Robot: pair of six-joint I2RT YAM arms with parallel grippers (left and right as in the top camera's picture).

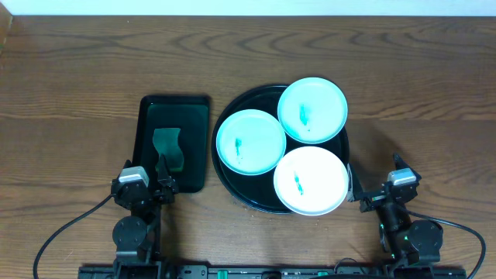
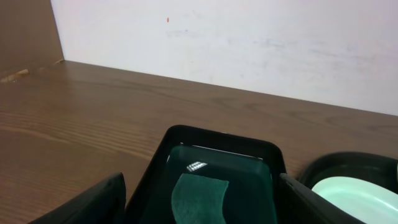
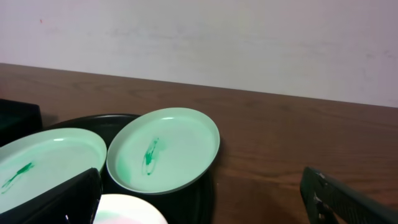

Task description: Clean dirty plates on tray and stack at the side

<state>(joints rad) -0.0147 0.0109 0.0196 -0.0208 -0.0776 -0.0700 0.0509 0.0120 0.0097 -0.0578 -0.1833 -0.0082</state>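
Jaws on both arms are spread wide with nothing between them. The left arm (image 1: 139, 190) sits at the near edge of the desk (image 1: 77, 77), in front of a small dark green tray (image 1: 174, 108). The right arm (image 1: 395, 194) is just beside the big black tray (image 1: 232, 190). We see three pale-mint plates on that black tray, each with a teal smear at its centre: a far plate (image 1: 312, 109), a left plate (image 1: 250, 141) and a near plate (image 1: 310, 180). None is wiped or stacked, so we judge the task to be at its very start.

The likely first step is fetching the wiper (image 1: 170, 149) (a dark green piece lying in the green tray, probably a cloth or sponge, though the views are too dim to be sure). We would bring the left jaws straight down over its middle, clear of the raised tray walls, and leave a free edge for wiping.

The far plate and near plate both overhang the black tray's rim on the right, giving the right jaws an exposed lip. The plates crowd together, so any lift should go up before sideways. Bare desk lies beyond and to the right of the black tray, with room for a stack.
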